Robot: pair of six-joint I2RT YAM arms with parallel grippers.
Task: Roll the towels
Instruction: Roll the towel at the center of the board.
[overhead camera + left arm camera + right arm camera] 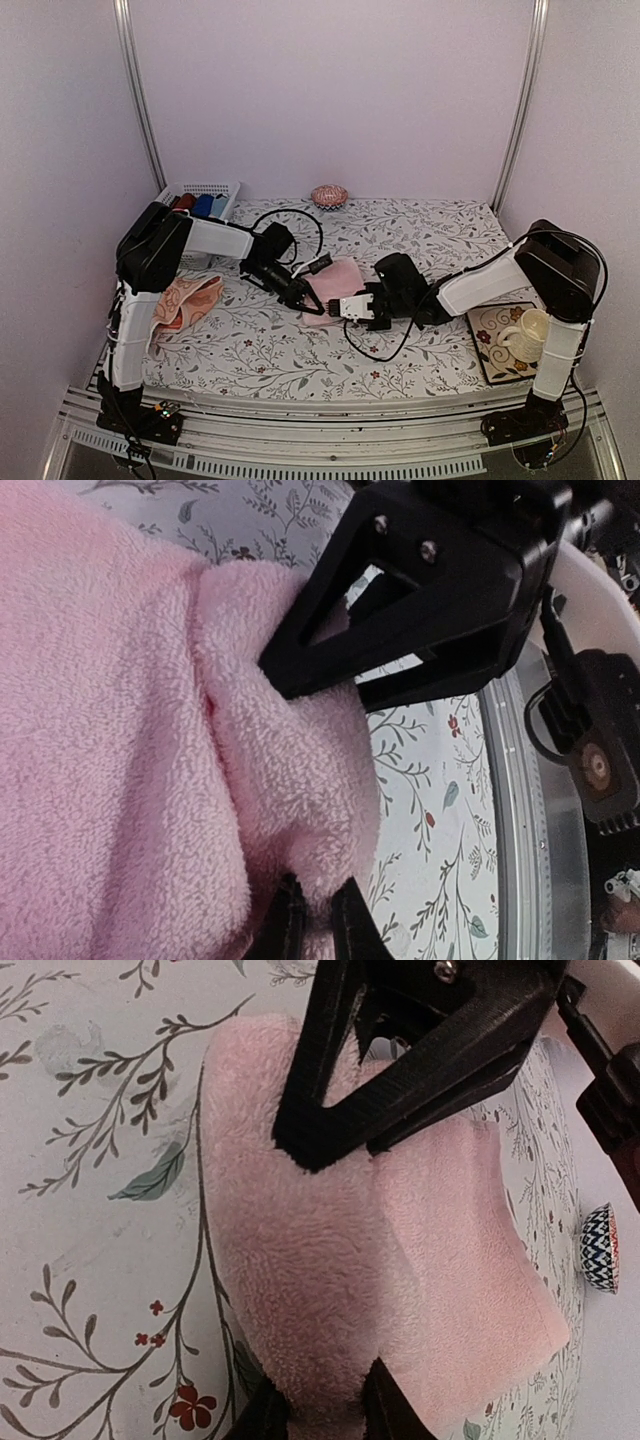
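Top view only: peach towel [188, 300] crumpled at the bench's [420, 235] left edge; basket [222, 187] holds rolled cloths [203, 206].
Pink towel [338, 280]: mid-bench, between both grippers.
Left gripper [285, 800]: left wrist view shows it pinching a pink towel fold.
Right gripper [300, 1280]: straddles the pink towel's edge; clamped or not, cannot tell.

Our left arm [215, 238] and right arm [485, 283] show white links, black joints, looping black cables [552, 645], black gripper fingers [420, 600] with silver screws [428, 550].
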